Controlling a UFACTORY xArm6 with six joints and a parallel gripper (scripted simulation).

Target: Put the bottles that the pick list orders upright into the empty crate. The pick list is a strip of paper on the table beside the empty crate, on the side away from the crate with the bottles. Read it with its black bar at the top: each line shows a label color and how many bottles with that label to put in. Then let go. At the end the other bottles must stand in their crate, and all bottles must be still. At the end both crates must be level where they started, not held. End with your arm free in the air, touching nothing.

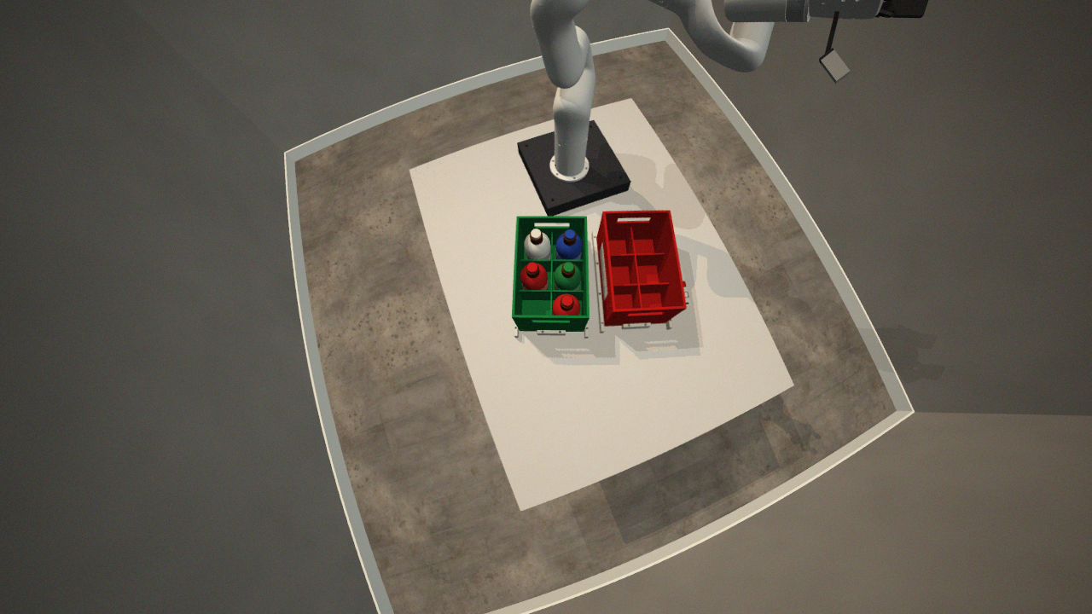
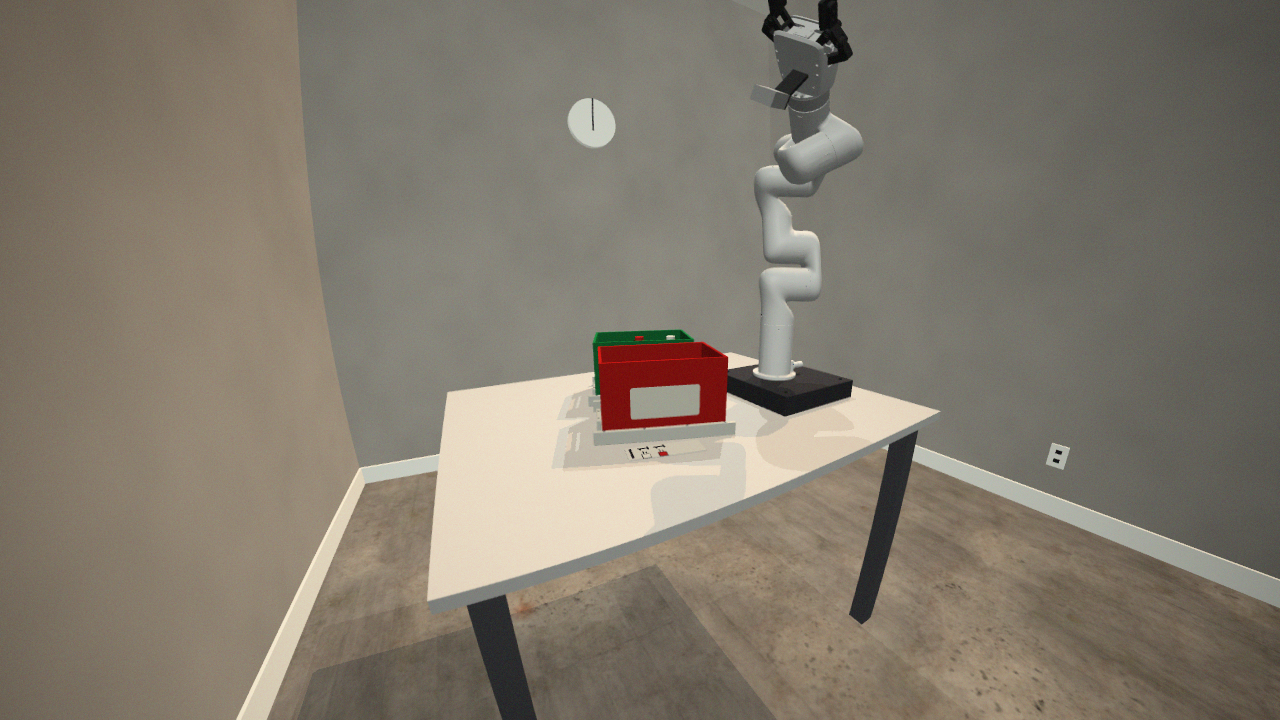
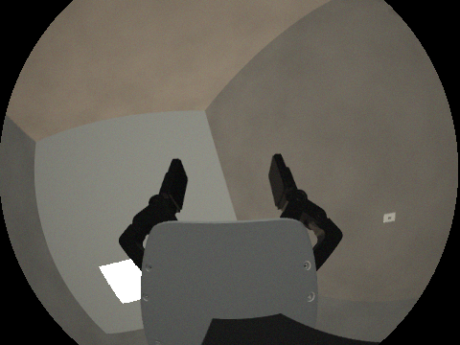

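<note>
A green crate (image 1: 549, 275) holds several bottles: a white one (image 1: 537, 244), a blue one (image 1: 568, 244), a red one (image 1: 532, 275), a green one (image 1: 566, 273) and a second red one (image 1: 566, 305). The empty red crate (image 1: 640, 269) stands right beside it. In the exterior view the red crate (image 2: 660, 385) is in front, and the pick list (image 2: 650, 452) lies on the table before it; its marks are too small to read. My gripper (image 3: 226, 166) is open and empty, high above the table and pointing upward (image 2: 802, 10).
The arm's black base plate (image 1: 572, 175) stands behind the two crates. Each crate sits on a low grey rack. The wrist view shows only walls and ceiling.
</note>
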